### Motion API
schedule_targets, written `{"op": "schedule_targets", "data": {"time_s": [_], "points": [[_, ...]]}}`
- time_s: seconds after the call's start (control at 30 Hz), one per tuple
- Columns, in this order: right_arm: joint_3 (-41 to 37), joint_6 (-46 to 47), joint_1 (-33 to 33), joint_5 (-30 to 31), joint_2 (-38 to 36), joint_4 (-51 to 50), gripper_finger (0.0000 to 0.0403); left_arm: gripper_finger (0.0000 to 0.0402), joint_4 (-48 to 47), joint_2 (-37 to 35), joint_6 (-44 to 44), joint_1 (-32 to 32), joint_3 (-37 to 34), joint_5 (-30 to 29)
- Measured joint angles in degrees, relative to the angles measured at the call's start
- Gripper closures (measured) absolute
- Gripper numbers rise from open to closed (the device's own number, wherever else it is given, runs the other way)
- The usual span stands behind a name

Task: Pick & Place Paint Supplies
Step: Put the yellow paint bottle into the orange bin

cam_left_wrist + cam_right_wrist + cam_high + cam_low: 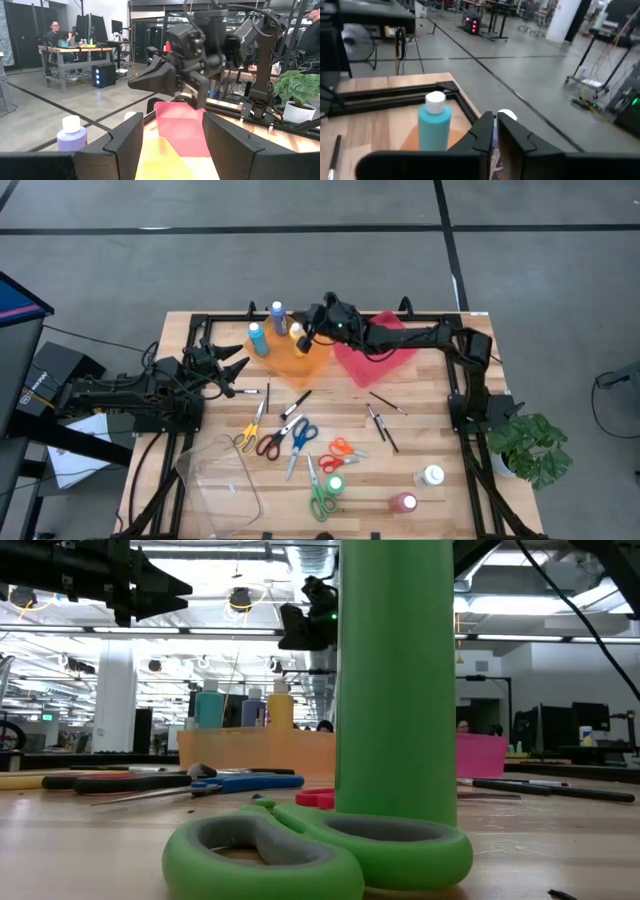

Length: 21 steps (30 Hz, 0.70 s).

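The green bottle (395, 680) stands nearest the low camera, upright behind green scissors (320, 850), at the near edge of the surface (420, 430). Far across it, the right gripper (308, 332) hangs over the orange tray (300, 360), fingers nearly shut; whether they pinch the yellow bottle (296, 332) beneath cannot be told. The left gripper (236, 372) waits open beside that tray, closer to the loose scissors and brushes, which lie mostly lengthwise toward the front.

The floor (300, 250) is grey with dark lines. A green plant (535, 448) stands by the table. Far back, a person (55, 32) sits at a desk (75, 50).
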Motion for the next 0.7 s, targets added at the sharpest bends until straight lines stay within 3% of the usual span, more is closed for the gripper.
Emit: {"op": "schedule_targets", "data": {"time_s": [0.13, 0.7], "points": [[0.00, 2.34, -1.00, -2.19, 0.02, -0.43, 0.0398, 0.0202, 0.00, 0.01, 0.00, 0.00, 0.00, -0.01], [0.03, 5.23, -0.60, -0.64, 6.48, 1.59, 0.0401, 0.0202, 0.03, 0.10, -0.37, -0.03, 0.00, -0.02]]}}
